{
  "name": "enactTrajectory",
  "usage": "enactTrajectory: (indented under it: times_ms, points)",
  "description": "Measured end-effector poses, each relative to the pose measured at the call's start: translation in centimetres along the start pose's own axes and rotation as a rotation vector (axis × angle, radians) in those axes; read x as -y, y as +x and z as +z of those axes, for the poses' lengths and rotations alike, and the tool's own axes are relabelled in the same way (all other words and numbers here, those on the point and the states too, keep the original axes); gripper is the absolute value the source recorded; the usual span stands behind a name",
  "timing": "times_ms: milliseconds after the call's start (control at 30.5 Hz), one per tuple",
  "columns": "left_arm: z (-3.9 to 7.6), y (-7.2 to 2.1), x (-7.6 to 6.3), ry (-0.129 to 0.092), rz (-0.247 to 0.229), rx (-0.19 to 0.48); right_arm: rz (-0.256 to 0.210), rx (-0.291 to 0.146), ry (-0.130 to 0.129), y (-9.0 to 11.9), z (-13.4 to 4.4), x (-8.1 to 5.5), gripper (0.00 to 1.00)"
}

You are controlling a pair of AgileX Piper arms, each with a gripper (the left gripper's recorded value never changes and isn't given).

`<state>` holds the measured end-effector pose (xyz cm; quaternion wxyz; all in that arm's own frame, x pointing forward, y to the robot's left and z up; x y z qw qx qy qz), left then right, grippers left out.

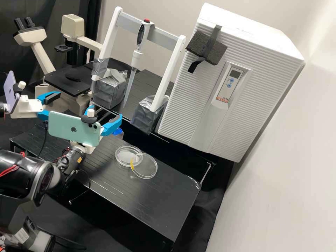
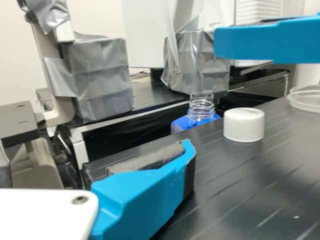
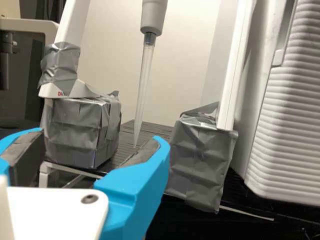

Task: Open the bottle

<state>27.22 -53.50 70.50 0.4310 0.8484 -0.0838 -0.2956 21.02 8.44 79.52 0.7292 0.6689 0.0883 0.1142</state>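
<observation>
on the bench [image 2: 260, 190], a white cap [image 2: 244, 125] (loose) near the open bottle [image 2: 200, 112]

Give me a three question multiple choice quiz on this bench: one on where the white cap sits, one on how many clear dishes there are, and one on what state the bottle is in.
1. Where is the white cap relative to the bottle?
A. Screwed onto it
B. Standing on the bench beside it
C. Lying on the floor

2. How many clear dishes lie on the bench?
A. One
B. Four
C. Two

3. What state is the bottle in?
A. Upright with its neck open
B. Capped
C. Tipped on its side

Answers:
1. B, the cap stands apart from the bottle on the bench.
2. C, two round dishes lie together.
3. A, the threaded neck is bare.
</observation>
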Motion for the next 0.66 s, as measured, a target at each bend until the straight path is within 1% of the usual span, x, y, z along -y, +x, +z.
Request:
enactTrajectory:
  times_ms: [33,131,164,230,328,361,427,459,525,656]
  points:
    - [0.0,0.14,-0.2,0.008,0.009,-0.007,0.009,0.009,0.019,0.0,0.2,-0.2,1.00]
    - [0.1,0.24,-0.2,0.023,0.017,-0.024,0.021,0.021,0.041,0.0,0.5,-0.4,1.00]
    - [0.1,0.25,-0.2,0.030,0.019,-0.031,0.023,0.022,0.043,0.0,0.5,-0.4,1.00]
    - [0.0,0.25,-0.3,0.036,0.022,-0.044,0.026,0.023,0.043,0.0,0.6,-0.5,1.00]
    - [-0.1,0.29,-0.4,0.053,0.029,-0.074,0.027,0.024,0.042,0.0,0.6,-0.5,1.00]
    - [-0.1,0.35,-0.4,0.066,0.034,-0.085,0.027,0.024,0.042,0.0,0.6,-0.5,1.00]
    - [-0.1,0.45,-0.7,0.084,0.048,-0.112,0.027,0.024,0.042,0.0,0.6,-0.5,1.00]
    - [-0.2,0.43,-0.9,0.090,0.060,-0.131,0.027,0.024,0.042,0.0,0.6,-0.5,1.00]
    - [-0.2,0.40,-1.1,0.109,0.083,-0.144,0.027,0.024,0.042,0.0,0.6,-0.5,1.00]
    - [-0.2,0.30,-1.8,0.116,0.159,-0.141,0.027,0.024,0.042,0.0,0.6,-0.5,1.00]
